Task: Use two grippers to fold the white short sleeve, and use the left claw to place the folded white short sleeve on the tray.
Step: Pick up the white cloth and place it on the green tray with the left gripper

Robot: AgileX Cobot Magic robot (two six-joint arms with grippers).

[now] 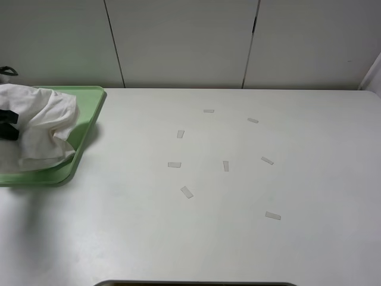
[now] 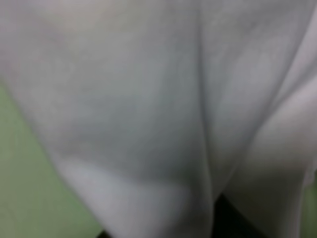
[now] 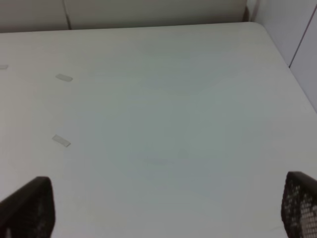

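Left claw (image 1: 8,124): gripping the shirt (image 1: 41,128) at the far left edge, jaws narrow on cloth.
Right gripper (image 3: 163,208): idling wide over bare table (image 1: 238,196), holding nothing.
Risk: cloth may be clinging on release, dragging off the tray (image 1: 89,128) or unfolding.
Shirt: sitting bunched and wrinkled on the tray, one corner drooping toward the rim.

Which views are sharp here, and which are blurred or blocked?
Exterior high: evenly lit and sharp, white short sleeve on the tray. Left wrist: the cloth fills the frame, too close and out of focus. Right wrist: table fairly clear, fingertips soft at the frame edges.
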